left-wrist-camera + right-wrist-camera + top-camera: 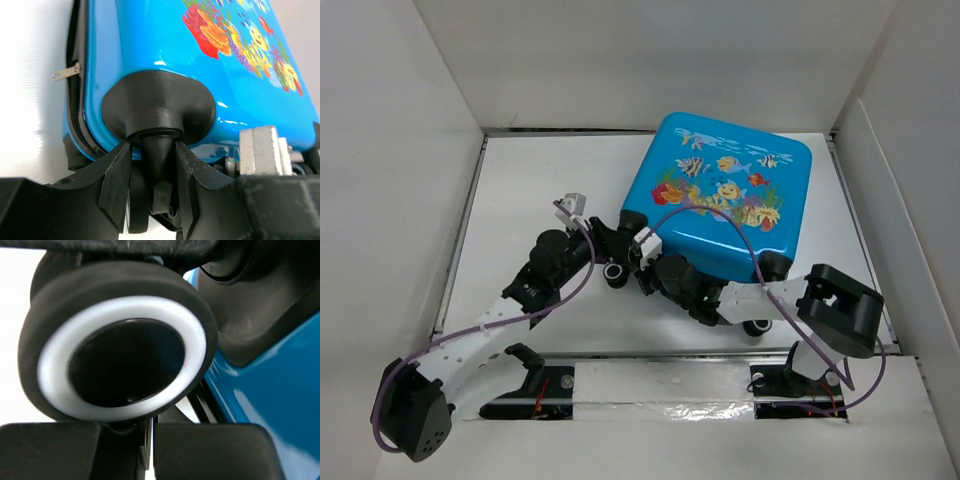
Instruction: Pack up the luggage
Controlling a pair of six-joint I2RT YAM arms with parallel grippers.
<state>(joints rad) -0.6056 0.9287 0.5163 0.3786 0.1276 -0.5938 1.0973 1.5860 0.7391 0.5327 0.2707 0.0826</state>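
Note:
The bright-blue luggage [725, 195] with its fish print lies flat on the white table, printed side up. In the left wrist view its blue shell [150, 40] and a silver zipper pull [65, 72] show. My left gripper [617, 237] [152, 147] is at the near-left corner, its fingers [117, 175] shut on the black wheel stem [156, 155] under the wheel housing [160, 105]. My right gripper [650, 272] [150, 440] is just beside it, jaws together, right under a black wheel with a white ring [120, 345] [615, 272].
White walls [400, 150] box in the table [540, 180] on three sides. Another suitcase wheel [757, 327] sticks out near the right arm's base [840, 310]. Both arms crowd the luggage's near-left corner.

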